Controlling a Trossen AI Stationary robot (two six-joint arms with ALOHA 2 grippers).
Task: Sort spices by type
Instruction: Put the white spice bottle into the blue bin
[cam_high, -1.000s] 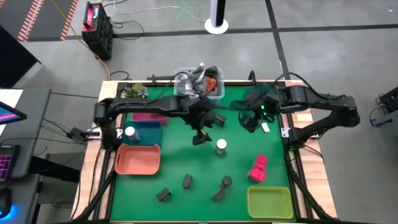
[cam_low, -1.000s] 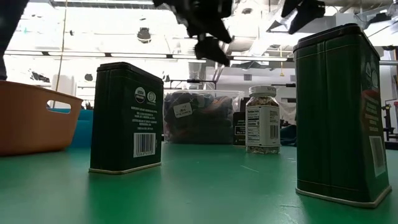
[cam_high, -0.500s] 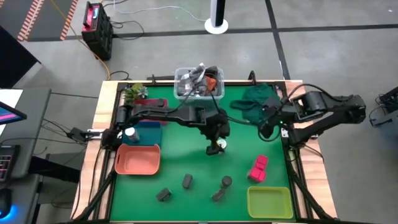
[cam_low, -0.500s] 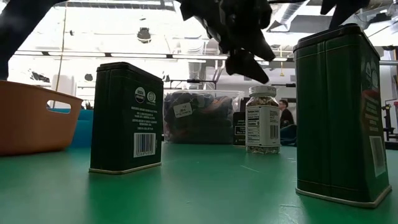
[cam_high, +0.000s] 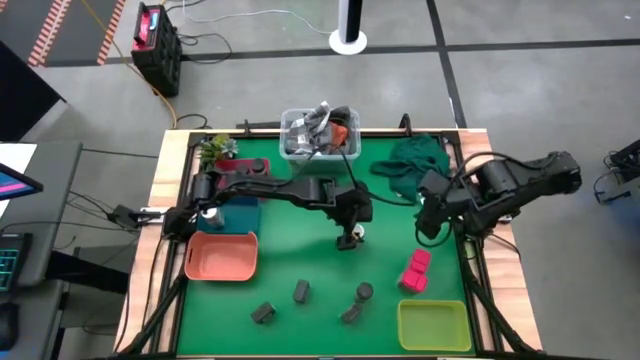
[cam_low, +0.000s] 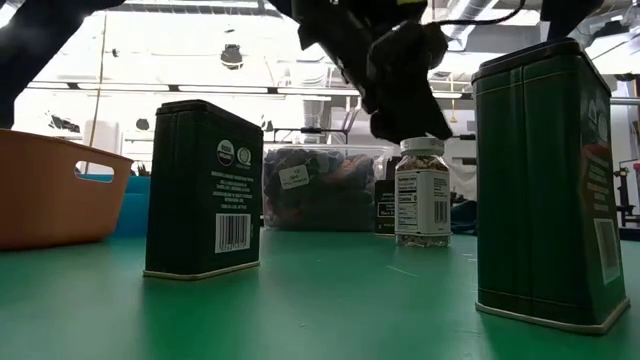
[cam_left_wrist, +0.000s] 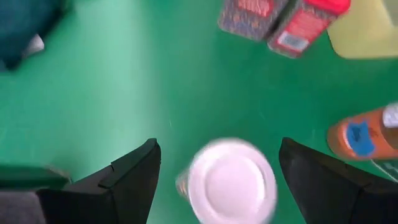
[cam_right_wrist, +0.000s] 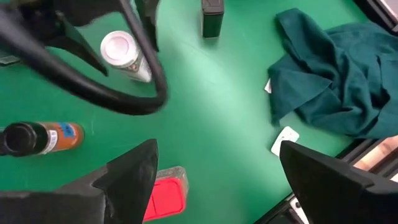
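Observation:
My left gripper (cam_high: 348, 238) hangs open over a white-topped round jar (cam_left_wrist: 231, 180) standing mid-table; its fingers (cam_left_wrist: 127, 180) stand either side of the lid with a gap on both sides. In the low view the same jar (cam_low: 422, 195) stands upright just below the gripper (cam_low: 400, 90). My right gripper (cam_high: 428, 215) is open above the table's right part, near two pink blocks (cam_high: 415, 270). Several dark containers (cam_high: 301, 291) stand near the near edge. Another white-topped jar (cam_high: 210, 213) sits in the blue tray (cam_high: 240, 212).
An orange tray (cam_high: 220, 255) and a pink tray (cam_high: 240, 188) lie at the left, a yellow tray (cam_high: 433, 323) in the near right corner. A clear bin (cam_high: 320, 135) stands at the far edge, with a teal cloth (cam_high: 410, 160) beside it. An orange bottle (cam_right_wrist: 37, 138) stands near the jar.
My left gripper has moved from mid-table toward the right and near edges and come down over the white-topped jar, staying open. My right arm has drawn back toward the table's right and near edges.

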